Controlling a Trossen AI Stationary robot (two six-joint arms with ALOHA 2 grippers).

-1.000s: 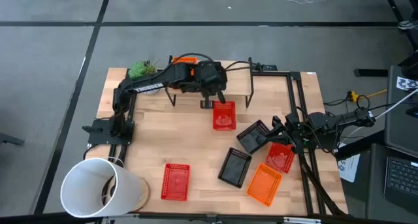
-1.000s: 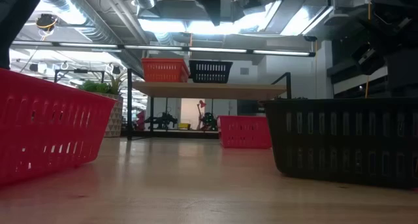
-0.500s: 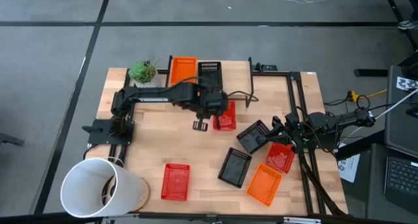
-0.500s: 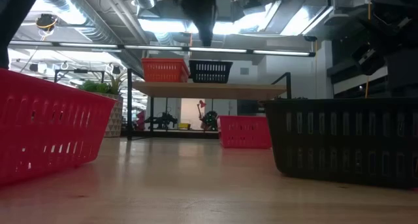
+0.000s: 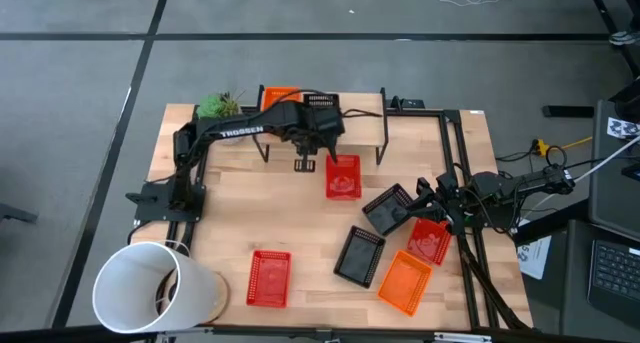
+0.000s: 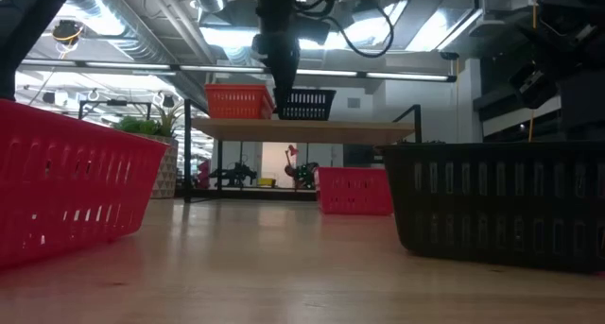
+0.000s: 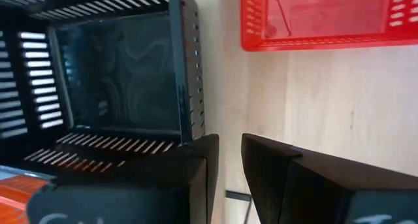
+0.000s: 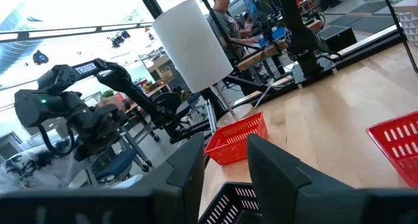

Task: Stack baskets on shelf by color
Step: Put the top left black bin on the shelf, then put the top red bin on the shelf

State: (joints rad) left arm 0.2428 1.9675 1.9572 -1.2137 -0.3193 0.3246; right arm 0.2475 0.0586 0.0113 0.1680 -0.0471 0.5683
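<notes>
The shelf stands at the table's far side. An orange basket and a black basket sit side by side on its board. A red basket rests on the table just before it. My left gripper hangs fingers down, part open and empty, at the shelf's near edge, left of the red basket; in the low view my left gripper shows before the two shelved baskets. The left wrist view shows the black basket and the red basket. My right gripper waits, open, at the table's right.
Loose on the table are two black baskets, three red ones and an orange one. A white bucket lies at the near left corner and a plant stands left of the shelf.
My left gripper drew back from the shelf toward the near edge, then returned to the shelf's near edge. In the low view it has come steadily lower. No basket has moved, and the right arm has kept still.
</notes>
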